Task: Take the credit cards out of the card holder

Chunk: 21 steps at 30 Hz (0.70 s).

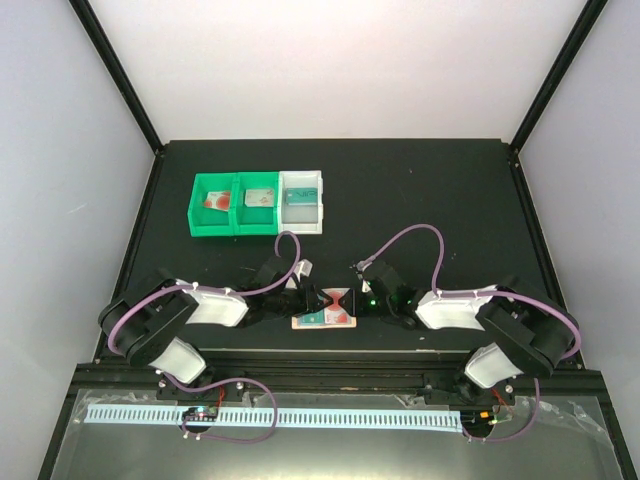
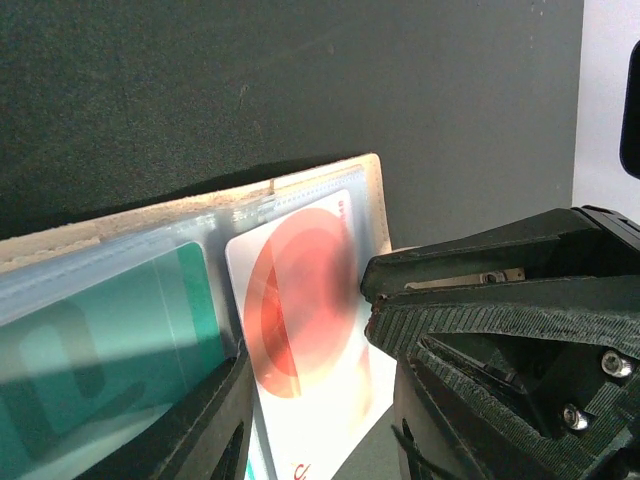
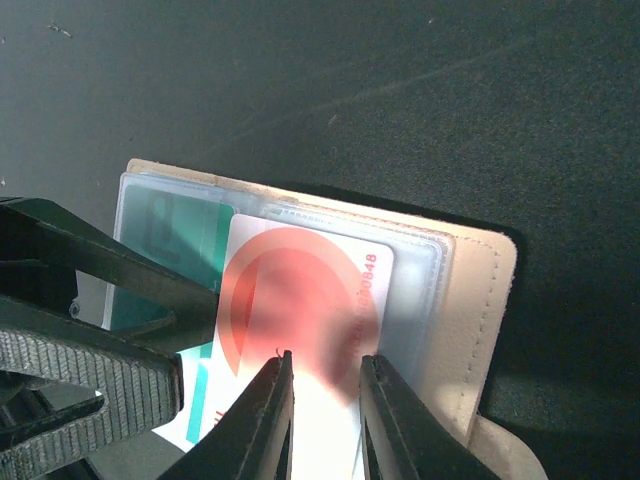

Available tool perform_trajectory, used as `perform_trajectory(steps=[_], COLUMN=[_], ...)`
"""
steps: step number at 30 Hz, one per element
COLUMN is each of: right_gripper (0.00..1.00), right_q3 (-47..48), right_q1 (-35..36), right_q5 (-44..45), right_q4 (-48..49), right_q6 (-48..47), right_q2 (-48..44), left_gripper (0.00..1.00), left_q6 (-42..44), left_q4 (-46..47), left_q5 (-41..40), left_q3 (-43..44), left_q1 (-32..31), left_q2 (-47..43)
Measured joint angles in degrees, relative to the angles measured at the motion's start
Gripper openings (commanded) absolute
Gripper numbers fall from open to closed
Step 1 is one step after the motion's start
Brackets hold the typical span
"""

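Lying open on the table point(image 1: 420, 200), the wallet point(image 3: 480, 300) showed a red card point(image 3: 300, 300) partly out. The right jaws stood nearly closed over it, grip unclear; the left jaws stood apart astride the wallet. A pull might drag the loose wallet along.

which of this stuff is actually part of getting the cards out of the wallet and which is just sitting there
Part of the job:
- tan card holder, lying open
- red-and-white card, partly out of its pocket
- teal card, in its pocket
- left gripper and right gripper, both at the holder

Just lying about:
- green bins
- white bin
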Motion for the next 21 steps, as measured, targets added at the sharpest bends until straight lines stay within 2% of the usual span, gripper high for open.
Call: perform_trajectory(steps=[10,21], right_gripper=[0.19,0.19], right_q3=[-0.3,-0.8], right_q1=[0.0,0.0], right_q5=[-0.2,-0.3], right_q4=[0.7,1.6], right_q6=[0.4,0.9], right_q2=[0.1,0.1], left_gripper=[0.4,0.11], left_q6=[-1.9,-3.4], left_q4=[1.2,2.0], left_q5=[0.8,1.3], left_q3=[-0.6,-2.1], left_q1=[0.0,0.0], left_q2=[0.0,0.0])
